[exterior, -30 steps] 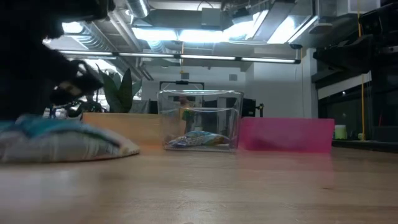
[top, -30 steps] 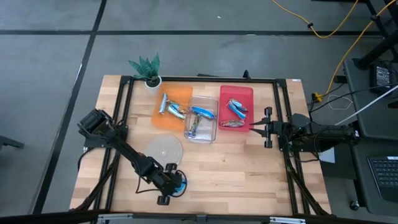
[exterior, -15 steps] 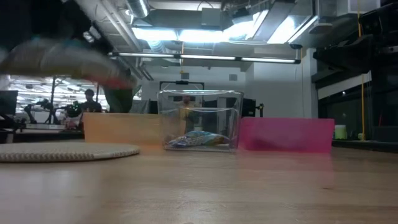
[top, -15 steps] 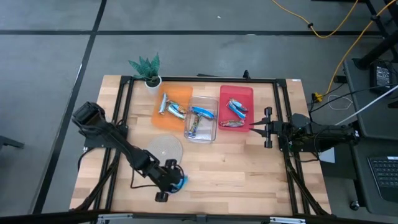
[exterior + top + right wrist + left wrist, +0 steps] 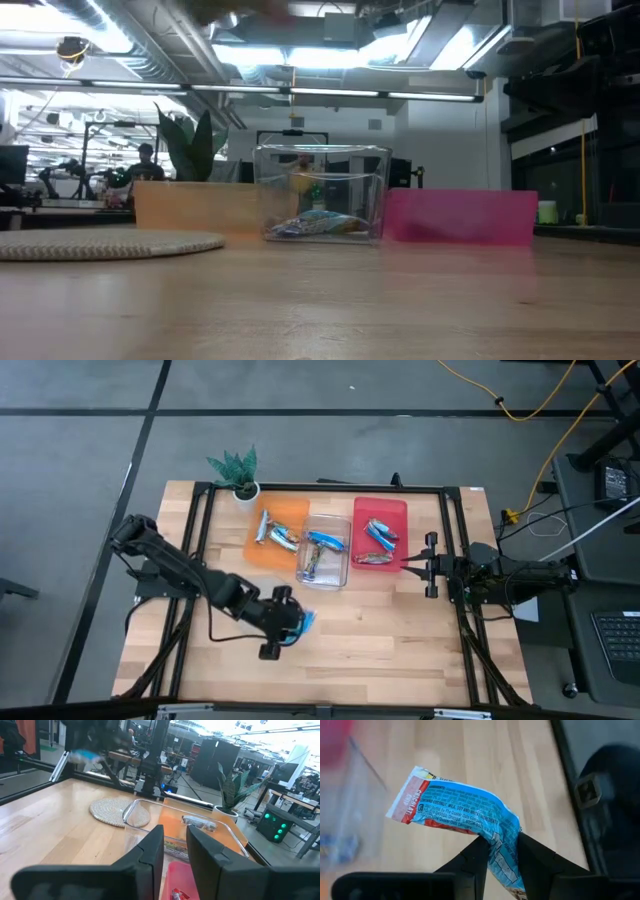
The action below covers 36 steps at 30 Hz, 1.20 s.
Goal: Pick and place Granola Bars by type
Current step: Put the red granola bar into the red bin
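Your left end effector (image 5: pixel 297 622) has swung away from the front of the desk (image 5: pixel 400 630) toward the clear bin (image 5: pixel 325 550), lifting the blue granola bar (image 5: pixel 465 817) off the bare desk in front of the round mat (image 5: pixel 110 243), where it sat a second ago. It is clenched on one end of that bar, which hangs above the desk just in front of the clear bin. More bars lie in the clear bin, in the orange tray (image 5: pixel 277 530) on one side and the red tray (image 5: pixel 380 532) on the other. Your right end effector (image 5: pixel 410 565) waits beside the red tray, fingers nearly together, grasping nothing.
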Tool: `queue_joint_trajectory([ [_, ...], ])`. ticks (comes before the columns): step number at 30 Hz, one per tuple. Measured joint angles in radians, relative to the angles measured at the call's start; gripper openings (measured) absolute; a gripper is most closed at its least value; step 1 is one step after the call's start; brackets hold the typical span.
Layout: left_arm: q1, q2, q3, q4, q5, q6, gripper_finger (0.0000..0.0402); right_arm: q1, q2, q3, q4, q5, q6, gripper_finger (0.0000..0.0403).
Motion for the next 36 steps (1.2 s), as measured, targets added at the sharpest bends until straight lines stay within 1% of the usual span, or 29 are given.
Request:
queue_joint_trajectory([
  [6,0.071,0.0,0.132,-0.008,-0.014,0.12,0.009,0.0,0.0,0.0,0.0,0.0,0.0,0.0087],
  [11,0.141,0.0,0.197,-0.012,-0.028,0.17,0.009,0.0,0.0,0.0,0.0,0.0,0.0,0.0087],
  [15,0.197,0.001,0.217,-0.016,-0.018,0.194,0.009,0.0,0.0,0.0,0.0,0.0,0.0,0.0087],
  [21,0.286,0.018,0.244,-0.014,0.031,0.242,0.009,0.0,0.0,0.0,0.0,0.0,0.0,0.0087],
  [30,0.417,0.02,0.249,-0.003,0.037,0.279,0.009,0.0,0.0,0.0,0.0,0.0,0.0,0.0087],
  [36,0.503,0.037,0.249,0.072,0.126,0.296,0.0084,0.0,0.0,0.0,0.0,0.0,0.0,0.0087],
])
